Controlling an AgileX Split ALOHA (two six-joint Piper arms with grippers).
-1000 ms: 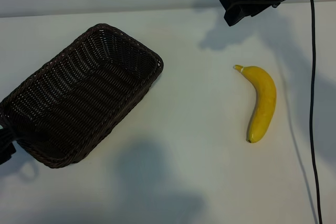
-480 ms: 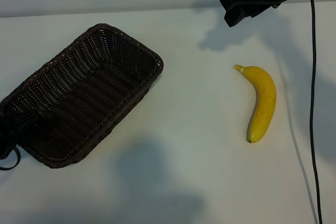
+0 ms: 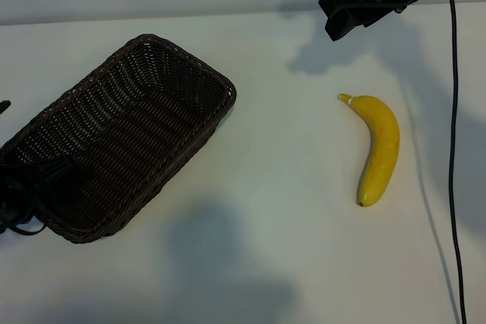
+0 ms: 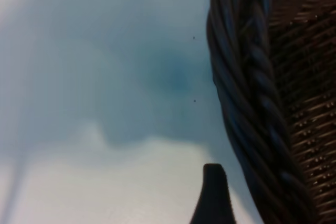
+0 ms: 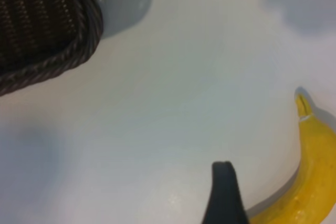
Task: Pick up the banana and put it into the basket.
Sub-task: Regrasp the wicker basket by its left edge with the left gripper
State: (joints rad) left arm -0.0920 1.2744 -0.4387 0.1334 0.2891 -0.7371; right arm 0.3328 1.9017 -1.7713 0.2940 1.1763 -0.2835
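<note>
Banana first: the smooth, bright yellow curved banana [image 3: 377, 149] lies free on the white table [image 3: 288, 187] at the right, well apart from the dark brown woven wicker basket [image 3: 114, 138] on the left. Its long axis runs far to near, with the pale greenish stem tip at the far end pointing slightly left. Your right gripper [image 3: 345, 17] is clearly the nearer one: it hangs above the table just beyond that stem end, so the banana lies nearward and a little right of its jaws. Those jaws stand wide open and hold nothing; the right wrist view shows one dark fingertip [image 5: 224, 192] just beside the banana's curve. Your left gripper [image 3: 19, 199] sits at the basket's near-left corner, beside the rim, also open and empty.
</note>
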